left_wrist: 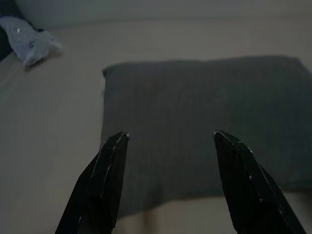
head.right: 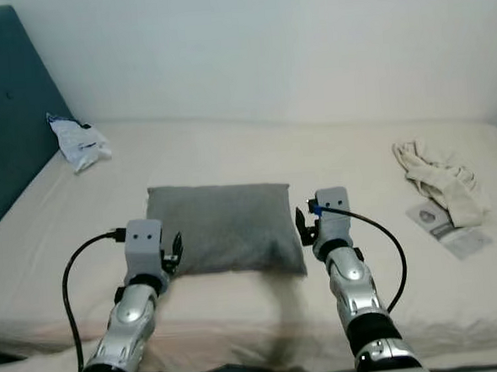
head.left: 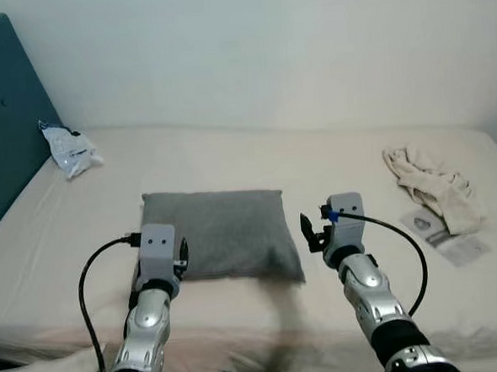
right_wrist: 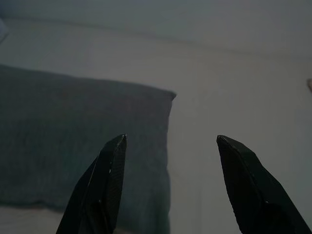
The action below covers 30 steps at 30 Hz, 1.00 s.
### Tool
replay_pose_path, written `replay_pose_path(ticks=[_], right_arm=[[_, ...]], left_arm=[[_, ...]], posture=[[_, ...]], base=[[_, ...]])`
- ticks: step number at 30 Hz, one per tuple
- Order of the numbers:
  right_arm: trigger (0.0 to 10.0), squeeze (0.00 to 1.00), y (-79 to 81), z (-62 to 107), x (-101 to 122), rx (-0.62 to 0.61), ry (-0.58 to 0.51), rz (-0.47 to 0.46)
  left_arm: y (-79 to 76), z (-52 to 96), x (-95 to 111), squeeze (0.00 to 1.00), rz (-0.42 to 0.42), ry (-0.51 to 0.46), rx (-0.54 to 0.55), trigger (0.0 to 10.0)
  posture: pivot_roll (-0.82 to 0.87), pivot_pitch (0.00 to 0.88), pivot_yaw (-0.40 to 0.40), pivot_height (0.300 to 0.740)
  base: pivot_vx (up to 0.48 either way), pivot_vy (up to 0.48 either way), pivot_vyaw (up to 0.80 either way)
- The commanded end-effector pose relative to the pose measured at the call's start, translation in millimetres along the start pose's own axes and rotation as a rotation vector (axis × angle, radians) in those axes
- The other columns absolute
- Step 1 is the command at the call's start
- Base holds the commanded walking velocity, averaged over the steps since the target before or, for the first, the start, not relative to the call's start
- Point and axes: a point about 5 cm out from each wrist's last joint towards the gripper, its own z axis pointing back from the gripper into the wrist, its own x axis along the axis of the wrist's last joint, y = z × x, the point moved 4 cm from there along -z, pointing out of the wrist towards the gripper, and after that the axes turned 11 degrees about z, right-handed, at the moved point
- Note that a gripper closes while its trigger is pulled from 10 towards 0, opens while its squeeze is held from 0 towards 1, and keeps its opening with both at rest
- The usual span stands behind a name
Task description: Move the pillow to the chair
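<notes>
A grey rectangular pillow (head.left: 222, 231) lies flat on the cream bed (head.left: 230, 153). My left gripper (left_wrist: 168, 139) is open at the pillow's near left corner, its fingers pointing over the pillow top. My right gripper (right_wrist: 170, 141) is open at the near right corner, one finger over the pillow edge and the other over bare sheet. The left gripper (head.left: 182, 259) and the right gripper (head.left: 309, 233) hold nothing and flank the pillow (head.right: 221, 225).
A crumpled plastic bag (head.left: 71, 150) lies at the back left by the teal headboard (head.left: 4, 117). A beige cloth (head.left: 434, 187) and a paper packet (head.left: 446, 237) lie at the right. A white wall stands behind the bed.
</notes>
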Motion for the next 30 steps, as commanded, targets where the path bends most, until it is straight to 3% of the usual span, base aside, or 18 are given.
replay_pose_path(ticks=[1,12,23,30], right_arm=[[10.0,0.0,1.0,0.4,-1,0.001,-0.002,0.007],[10.0,0.0,-1.8,2.5,-3,-0.012,-0.008,0.005],[10.0,0.0,-3.0,3.5,-5,-0.021,-0.006,-0.009],[10.0,0.0,-7.0,3.8,-2,-0.029,-0.03,-0.033]], left_arm=[[0.6,2.9,-6,0.0,-0.004,0.015,-0.004,10.0],[-2.5,5.2,-8,0.0,-0.012,0.022,-0.028,10.0],[-9.2,5.7,-8,0.0,-0.029,0.021,-0.075,10.0],[-8.6,4.2,-4,0.0,-0.039,0.014,-0.086,10.0]], posture=[[0.0,0.076,-0.008,0.64],[0.0,0.065,-0.005,0.611],[0.0,0.06,0.003,0.611],[0.01,0.086,0.01,0.581]], base=[[0.0,0.0,0.0],[0.0,0.0,0.0],[0.0,0.0,0.0],[0.0,0.0,0.0]])
